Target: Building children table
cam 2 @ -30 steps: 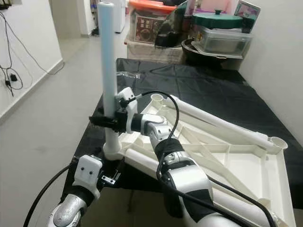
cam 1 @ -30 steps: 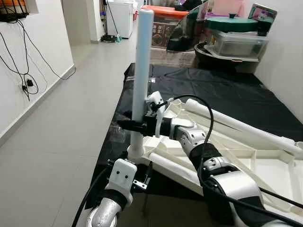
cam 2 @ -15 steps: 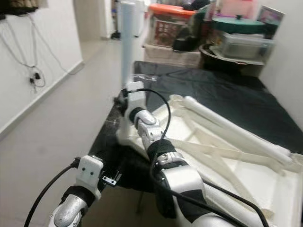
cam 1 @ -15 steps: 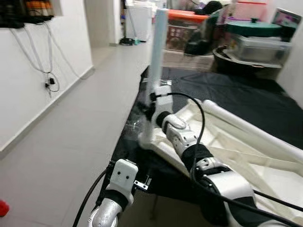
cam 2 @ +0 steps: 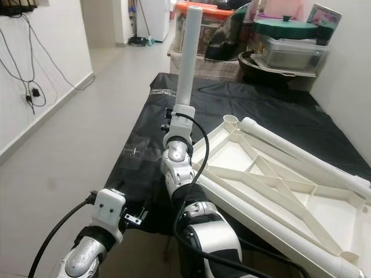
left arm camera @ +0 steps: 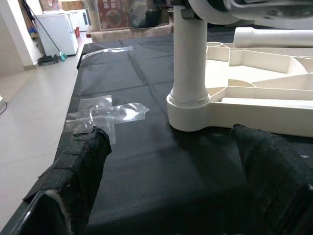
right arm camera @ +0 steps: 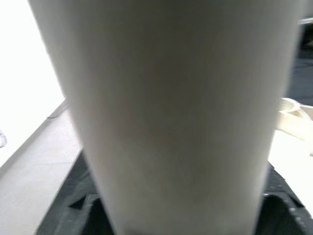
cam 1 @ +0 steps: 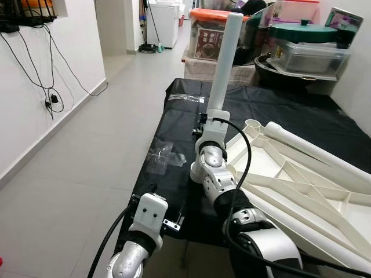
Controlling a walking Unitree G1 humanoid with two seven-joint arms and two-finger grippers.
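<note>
standing upright in a corner socket of the upturned white table top (cam 2: 272,191), the white table leg (cam 1: 223,61) rises toward 12 o'clock in the head views, tilted slightly to 1 o'clock. the table top lies underside up on a black sheet (cam 1: 174,133) that covers the work surface, with a second leg (cam 2: 301,152) lying along its far edge, running from 11 o'clock to 4 o'clock.

the right gripper (cam 1: 204,123) sits at the leg just above the socket, its silver arm reaching forward from 5 o'clock. the wrist hides the fingers in the head views, and the right wrist view has the pale leg (right arm camera: 171,112) pressed so close that it blurs; whether the claw clamps it or merely brackets it, i cannot tell.

the left gripper (left arm camera: 171,161) waits low at the near edge of the sheet, at 7 o'clock from the leg, spread wide and holding nothing. its wrist view gives what the head views do not: the leg's foot seated in the round socket collar (left arm camera: 188,110), and both padded black fingers (left arm camera: 80,166) apart from it. crumpled clear tape (left arm camera: 105,113) lies on the sheet at 9 o'clock of the socket.

storage boxes (cam 1: 301,49) stack at the far end.
</note>
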